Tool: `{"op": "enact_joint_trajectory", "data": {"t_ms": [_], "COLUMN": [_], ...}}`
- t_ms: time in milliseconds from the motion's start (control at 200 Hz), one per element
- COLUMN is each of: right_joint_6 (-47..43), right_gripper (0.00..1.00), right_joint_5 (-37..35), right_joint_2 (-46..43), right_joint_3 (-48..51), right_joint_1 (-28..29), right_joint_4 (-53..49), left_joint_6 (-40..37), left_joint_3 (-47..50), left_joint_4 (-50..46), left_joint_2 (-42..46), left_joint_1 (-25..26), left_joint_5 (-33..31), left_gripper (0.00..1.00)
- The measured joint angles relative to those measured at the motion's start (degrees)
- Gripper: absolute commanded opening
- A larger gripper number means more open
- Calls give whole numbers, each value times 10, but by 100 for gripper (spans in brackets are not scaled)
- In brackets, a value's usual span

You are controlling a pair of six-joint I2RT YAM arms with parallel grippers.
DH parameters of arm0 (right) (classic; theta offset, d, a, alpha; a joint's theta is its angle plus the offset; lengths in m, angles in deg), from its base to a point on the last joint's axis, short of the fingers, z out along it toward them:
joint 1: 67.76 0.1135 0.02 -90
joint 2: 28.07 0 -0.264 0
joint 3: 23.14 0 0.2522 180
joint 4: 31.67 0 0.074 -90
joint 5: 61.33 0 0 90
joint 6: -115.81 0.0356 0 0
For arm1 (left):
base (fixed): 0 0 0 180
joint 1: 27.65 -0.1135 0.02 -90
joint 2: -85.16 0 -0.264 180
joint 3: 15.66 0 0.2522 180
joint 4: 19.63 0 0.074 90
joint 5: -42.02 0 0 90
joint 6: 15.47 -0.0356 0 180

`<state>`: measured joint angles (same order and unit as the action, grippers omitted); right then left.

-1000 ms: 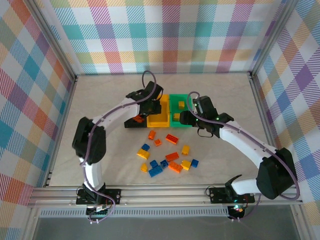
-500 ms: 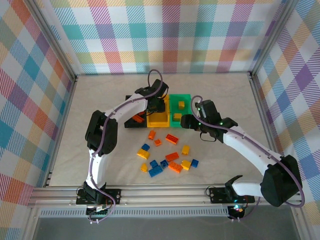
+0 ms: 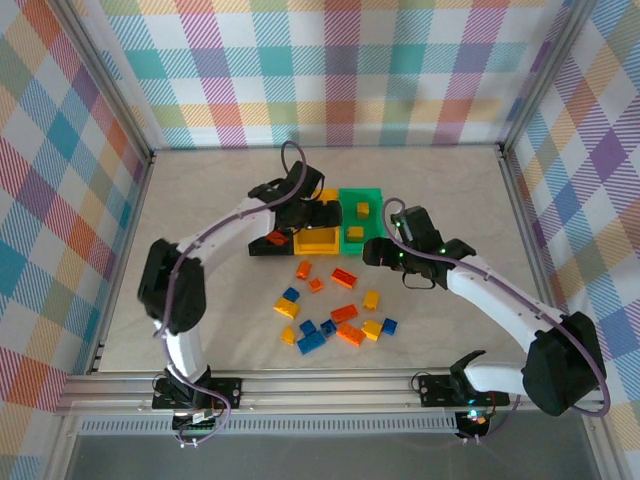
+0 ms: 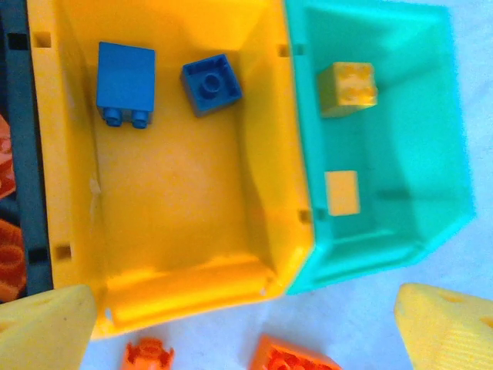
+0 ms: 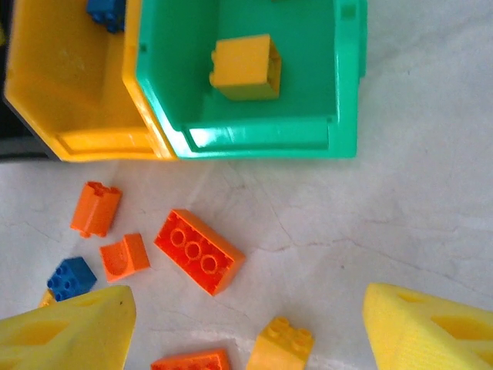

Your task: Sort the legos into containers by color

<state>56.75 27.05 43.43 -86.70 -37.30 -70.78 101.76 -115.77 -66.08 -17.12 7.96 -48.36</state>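
Three bins stand side by side: black (image 3: pixel 262 243), yellow (image 3: pixel 317 238) and green (image 3: pixel 361 213). My left gripper (image 3: pixel 324 213) hovers open and empty over the yellow bin (image 4: pixel 169 200), which holds two blue bricks (image 4: pixel 125 83). The green bin (image 4: pixel 393 154) holds two yellow bricks (image 4: pixel 347 87). Orange bricks (image 4: pixel 9 258) show in the black bin (image 4: pixel 23 154). My right gripper (image 3: pixel 373 250) hangs open and empty just in front of the green bin (image 5: pixel 308 85), above bare table beside an orange brick (image 5: pixel 199 251) and a yellow brick (image 5: pixel 281 345).
Several loose orange, blue and yellow bricks (image 3: pixel 344 313) lie scattered on the table in front of the bins, between the two arms. Checked walls and a metal frame (image 3: pixel 330 392) enclose the table.
My right gripper has drawn back from the green bin toward the near side. My left gripper has stayed over the yellow bin, and its elbow has swung left.
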Motion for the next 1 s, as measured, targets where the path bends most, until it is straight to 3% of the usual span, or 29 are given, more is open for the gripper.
{"op": "enact_joint_trajectory", "data": {"t_ms": [430,690,1000], "right_joint_6": [38,58,61], "right_gripper": [77,67,42], "right_joint_5": [12,-5,-29], "right_joint_2": [56,115,143], "right_joint_3": [66,66,51], "right_joint_1": [71,101,107], "right_joint_4": [-12,-4,-5], "left_joint_6": [46,62,71], "left_joint_3": [336,423,451], "left_joint_4": [85,89,89], "left_joint_2": [329,393,425], "left_joint_1": [31,31,31], "left_joint_5": [-1,-21,-40], "left_gripper": [100,100,100]}}
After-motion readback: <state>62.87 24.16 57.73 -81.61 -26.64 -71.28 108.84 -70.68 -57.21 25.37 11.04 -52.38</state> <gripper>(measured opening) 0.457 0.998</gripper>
